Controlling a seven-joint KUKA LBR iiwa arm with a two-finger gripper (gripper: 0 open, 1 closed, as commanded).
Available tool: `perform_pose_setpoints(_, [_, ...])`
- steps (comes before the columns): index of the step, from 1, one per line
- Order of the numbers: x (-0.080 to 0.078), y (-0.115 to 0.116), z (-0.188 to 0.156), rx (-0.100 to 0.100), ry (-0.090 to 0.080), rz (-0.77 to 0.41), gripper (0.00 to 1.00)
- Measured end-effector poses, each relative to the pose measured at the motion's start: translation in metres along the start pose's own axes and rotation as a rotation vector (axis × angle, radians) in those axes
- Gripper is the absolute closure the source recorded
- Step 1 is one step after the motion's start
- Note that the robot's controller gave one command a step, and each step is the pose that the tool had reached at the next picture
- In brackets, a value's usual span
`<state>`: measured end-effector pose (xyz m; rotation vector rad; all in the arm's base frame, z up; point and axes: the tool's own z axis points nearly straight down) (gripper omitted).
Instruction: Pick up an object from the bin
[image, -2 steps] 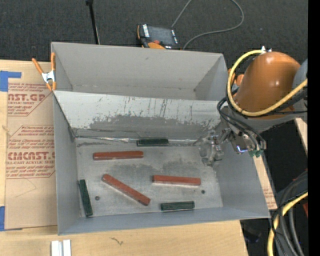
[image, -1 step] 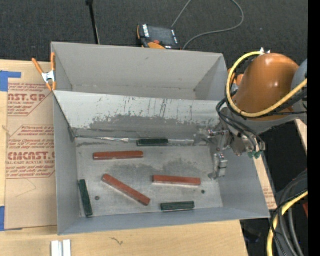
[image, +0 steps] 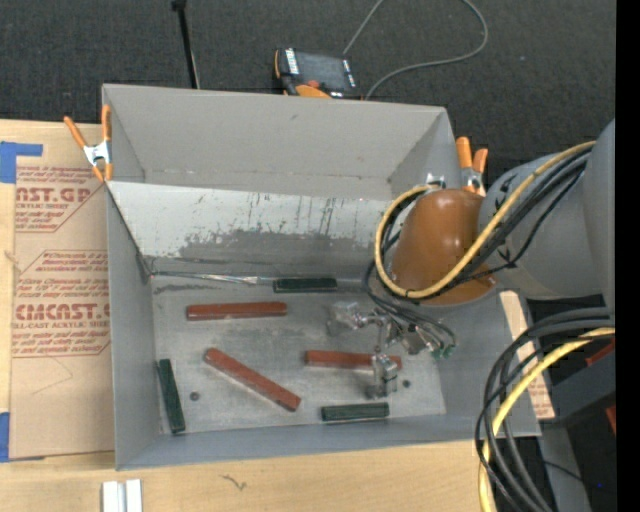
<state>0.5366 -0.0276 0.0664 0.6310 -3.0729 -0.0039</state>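
Observation:
My gripper (image: 368, 347) hangs low over the right half of the bin floor, under the orange wrist cover. It is open. One metal finger (image: 347, 319) stands behind a short red-brown stick (image: 335, 357) and the other finger (image: 385, 375) is at the stick's right end, near its front side. The stick lies flat on the floor. A dark green stick (image: 354, 411) lies just in front of the gripper, close to the front wall.
Two more red-brown sticks lie to the left, one level (image: 236, 311) and one slanted (image: 251, 379). A dark green stick (image: 305, 285) lies by the back wall and another (image: 170, 396) stands along the left wall.

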Motion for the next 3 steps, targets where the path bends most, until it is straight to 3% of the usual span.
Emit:
perform_pose_setpoints(1, [-0.001,-0.001,-0.004,0.003,-0.004,0.001,1.0])
perform_pose_setpoints(2, [-0.022,-0.065,-0.118,0.01,-0.013,-0.089,1.0])
perform_pose_setpoints(3, [-0.04,-0.02,-0.253,0.009,-0.013,-0.326,1.0])
